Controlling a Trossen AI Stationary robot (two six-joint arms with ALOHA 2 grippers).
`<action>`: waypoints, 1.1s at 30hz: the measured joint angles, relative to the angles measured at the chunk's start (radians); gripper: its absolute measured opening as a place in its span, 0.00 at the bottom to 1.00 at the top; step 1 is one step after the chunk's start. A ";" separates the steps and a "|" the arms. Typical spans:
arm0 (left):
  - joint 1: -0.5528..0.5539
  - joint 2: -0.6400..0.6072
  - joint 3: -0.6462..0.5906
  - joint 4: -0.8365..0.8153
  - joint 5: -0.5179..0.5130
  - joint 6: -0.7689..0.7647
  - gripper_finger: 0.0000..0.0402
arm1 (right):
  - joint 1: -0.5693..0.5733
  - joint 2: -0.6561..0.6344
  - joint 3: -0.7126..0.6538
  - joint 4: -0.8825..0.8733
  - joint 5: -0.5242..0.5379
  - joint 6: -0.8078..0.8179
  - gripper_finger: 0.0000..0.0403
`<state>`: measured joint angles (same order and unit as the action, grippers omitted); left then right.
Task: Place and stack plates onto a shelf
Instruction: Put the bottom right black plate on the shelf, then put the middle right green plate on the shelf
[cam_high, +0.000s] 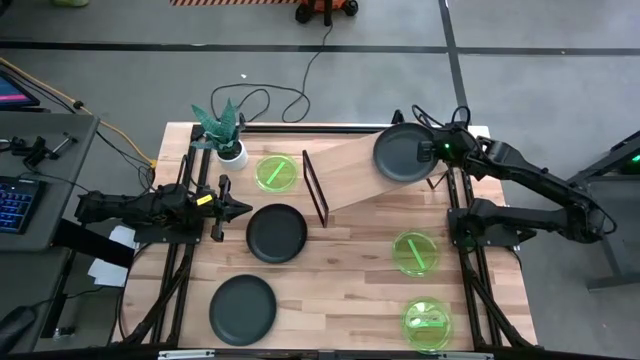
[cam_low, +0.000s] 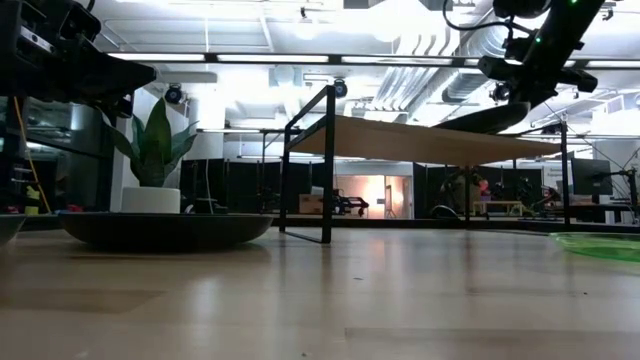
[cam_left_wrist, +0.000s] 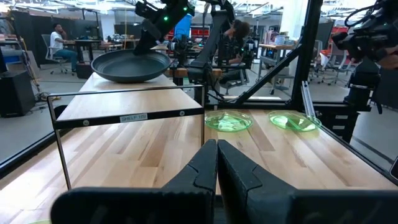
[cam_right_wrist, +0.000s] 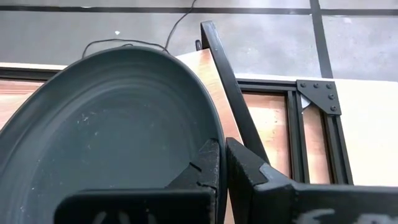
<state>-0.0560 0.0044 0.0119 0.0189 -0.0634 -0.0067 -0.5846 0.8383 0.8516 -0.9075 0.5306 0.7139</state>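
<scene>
My right gripper is shut on a dark grey plate over the right end of the tilted light-wood shelf. In the low view this plate sits tilted just above the board; whether it touches, I cannot tell. My left gripper is shut and empty, hovering left of the shelf, beside a second dark plate lying flat on the table. A third dark plate lies near the front edge. Green plates lie at the back and on the right. My right gripper pinches the dark plate's rim between its two fingers, one finger over the inner face and the other outside. The fingers come from the table's right side, slanting down. The plate is tilted over the shelf's right end.
A white pot with a green plant stands at the table's far left corner, near the shelf's black frame. People sit at desks in the room beyond. Bare tabletop lies between the front plates.
</scene>
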 joint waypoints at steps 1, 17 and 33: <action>0.000 0.000 0.000 0.000 0.000 0.000 0.01 | 0.000 0.000 0.000 0.001 0.003 0.000 0.00; 0.000 0.000 0.000 0.000 0.000 0.000 0.01 | 0.000 0.014 0.000 0.000 0.018 -0.020 0.08; 0.000 0.000 0.000 0.000 0.000 0.000 0.01 | 0.025 0.018 0.000 0.110 0.010 -0.156 0.32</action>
<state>-0.0559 0.0040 0.0120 0.0189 -0.0635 -0.0067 -0.5594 0.8558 0.8513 -0.7977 0.5408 0.5578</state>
